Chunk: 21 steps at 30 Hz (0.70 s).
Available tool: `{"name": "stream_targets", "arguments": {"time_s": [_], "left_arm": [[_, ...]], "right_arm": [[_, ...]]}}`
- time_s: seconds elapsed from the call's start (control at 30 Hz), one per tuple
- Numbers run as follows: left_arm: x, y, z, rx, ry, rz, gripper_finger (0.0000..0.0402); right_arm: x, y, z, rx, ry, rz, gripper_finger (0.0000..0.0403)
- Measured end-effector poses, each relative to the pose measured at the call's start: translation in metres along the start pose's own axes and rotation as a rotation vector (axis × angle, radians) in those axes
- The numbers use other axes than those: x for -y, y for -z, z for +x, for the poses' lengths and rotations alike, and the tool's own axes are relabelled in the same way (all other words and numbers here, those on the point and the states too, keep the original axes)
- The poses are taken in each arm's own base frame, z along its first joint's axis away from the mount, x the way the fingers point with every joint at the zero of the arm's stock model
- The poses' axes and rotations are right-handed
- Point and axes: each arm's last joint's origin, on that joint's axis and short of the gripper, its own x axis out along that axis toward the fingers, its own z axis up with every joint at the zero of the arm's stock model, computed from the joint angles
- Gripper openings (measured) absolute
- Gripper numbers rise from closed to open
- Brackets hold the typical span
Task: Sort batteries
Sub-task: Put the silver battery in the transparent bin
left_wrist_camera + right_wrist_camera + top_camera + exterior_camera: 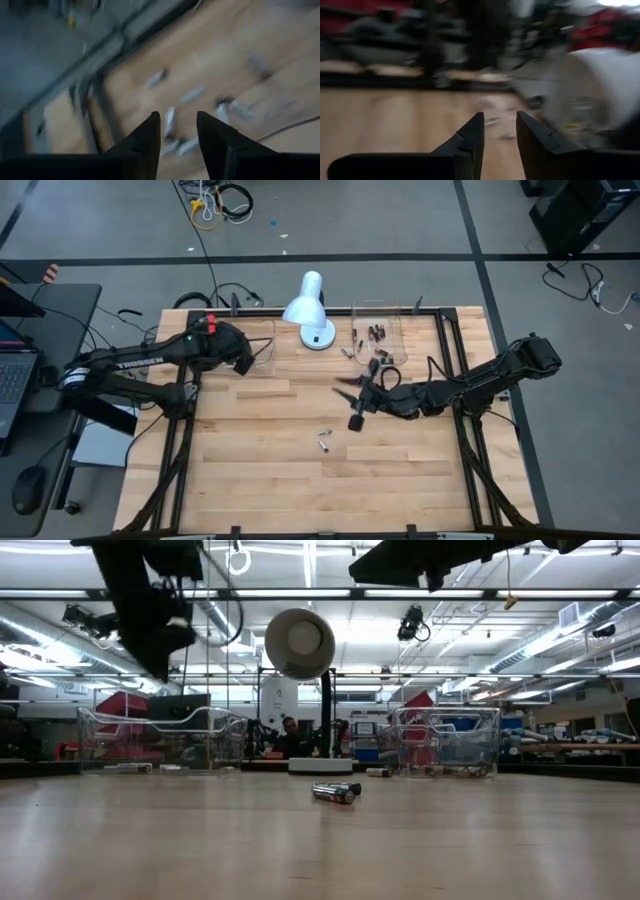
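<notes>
Two loose batteries (pixel 324 441) lie well apart from the white lamp (pixel 309 306); the right gripper (pixel 345 390), seemingly parted and empty, is nearer than the left gripper (pixel 247 358).

Light wooden table (pixel 260 470), white lamp (pixel 308 306), clear trays (pixel 392 320), silvery-grey and dark batteries (pixel 324 442), black fingers (pixel 150 137).

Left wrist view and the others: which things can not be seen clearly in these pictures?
- Left tray: high view, the left end effector hangs over it and hides its contents.
- Pale batteries: left wrist view, blurred, so no type or count.
- Right tray: low view, the batteries inside are too small to count.
- Two loose batteries: high view, too small to type.
</notes>
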Motion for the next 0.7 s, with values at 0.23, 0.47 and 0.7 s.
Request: {"name": "stream_targets", "arguments": {"time_s": [0.23, 0.47, 0.7], "left_arm": [[0.041, -0.006, -0.049, 0.426, 0.287, 0.187, 0.0127], [0.086, 0.028, -0.092, 0.687, 0.579, 0.392, 0.0127], [0.101, 0.065, -0.111, 0.776, 0.763, 0.43, 0.0127]], "right_arm": [[-0.012, 0.02, -0.003, -0.182, -0.365, 0.065, 0.0099], [-0.04, 0.057, 0.001, -0.357, -0.442, 0.032, 0.0101], [-0.065, 0.093, 0.008, -0.421, -0.393, -0.014, 0.0104]]}}
